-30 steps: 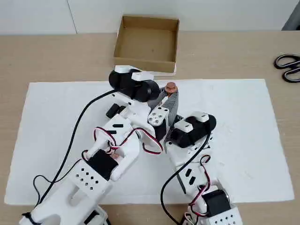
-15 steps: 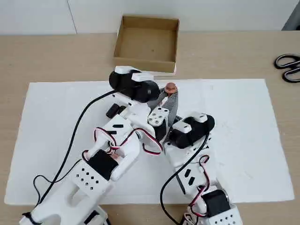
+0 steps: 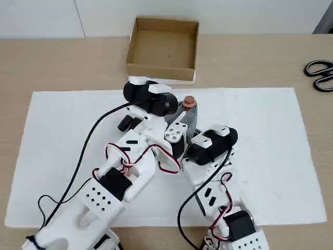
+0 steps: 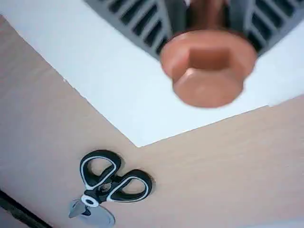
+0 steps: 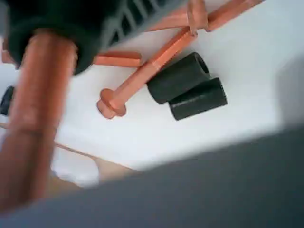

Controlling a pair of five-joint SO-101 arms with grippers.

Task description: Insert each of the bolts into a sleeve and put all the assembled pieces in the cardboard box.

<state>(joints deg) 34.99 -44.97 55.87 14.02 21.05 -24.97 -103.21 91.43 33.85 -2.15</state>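
Clamping a copper bolt (image 4: pixel 206 66) just under its head, the left claw (image 3: pixel 183 108) had its grey ribbed fingers (image 4: pixel 135 19) pressed on either side of the shank, and the flanged head faced the left wrist camera. Seen from above, that bolt stood head up near the middle of the white mat's 12 o'clock edge. It was at 6 o'clock from the cardboard box (image 3: pixel 161 71), which sat at 12 o'clock on the tan surface (image 3: pixel 52 62). The right claw (image 3: pixel 193 119) was at the same bolt, on its 6 o'clock side; whether it was apart or together could not be told. In the right wrist view the shank ran close up into a black rounded part (image 5: pixel 47 28); whether that was a sleeve could not be told. Beyond it on the mat lay loose bolts (image 5: pixel 142 76), one just beside two black sleeves (image 5: pixel 178 78) lying side by side. From above, those sleeves lay at 8 o'clock from the held bolt, beside the left arm. Scissors (image 3: pixel 320 74) rested at 3 o'clock on the bare surface, off the mat.
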